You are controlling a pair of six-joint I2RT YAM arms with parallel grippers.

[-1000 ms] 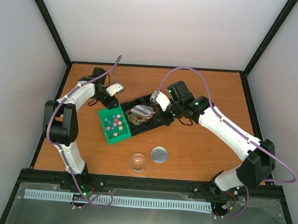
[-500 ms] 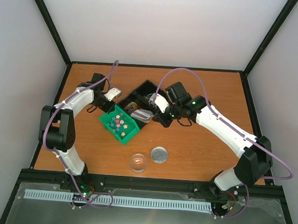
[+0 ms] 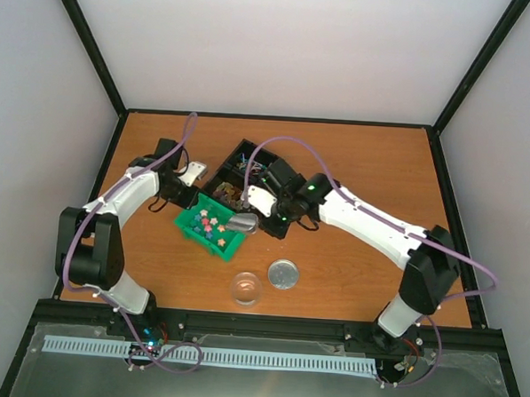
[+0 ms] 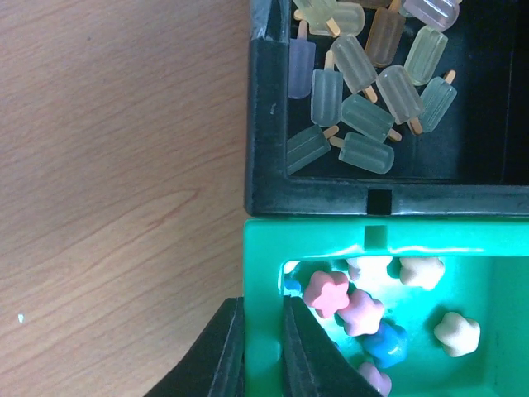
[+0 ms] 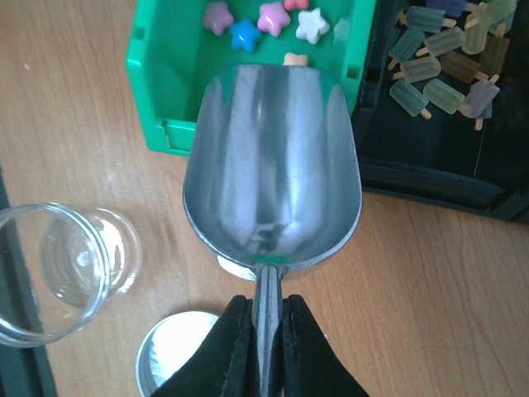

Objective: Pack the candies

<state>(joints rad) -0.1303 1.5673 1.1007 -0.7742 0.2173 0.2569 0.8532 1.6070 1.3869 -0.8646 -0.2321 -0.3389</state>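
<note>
The candies (image 4: 331,294), tiny pink, blue and cream stars, lie in a green bin (image 4: 264,273). My left gripper (image 4: 263,310) is shut on that bin's wall, one finger inside and one outside. From above, the green bin (image 3: 212,231) sits at table centre-left with the left gripper (image 3: 185,197) at its far-left rim. My right gripper (image 5: 266,306) is shut on the handle of a silver scoop (image 5: 273,165). The scoop's bowl is empty and hovers at the bin's (image 5: 165,74) near edge, just short of the candies (image 5: 269,16).
A black tray (image 3: 240,172) of pale popsicle-shaped pieces (image 4: 355,91) butts against the bin's far side. A small glass jar (image 3: 246,288) and a round silver lid (image 3: 283,273) stand on the wood near the front. The same jar (image 5: 58,273) and lid (image 5: 178,360) are both left of the scoop handle in the right wrist view.
The left gripper closed on the bin wall. Bin and black tray swung round and shifted. The right arm carried the scoop from over the black tray to the bin's near edge.
</note>
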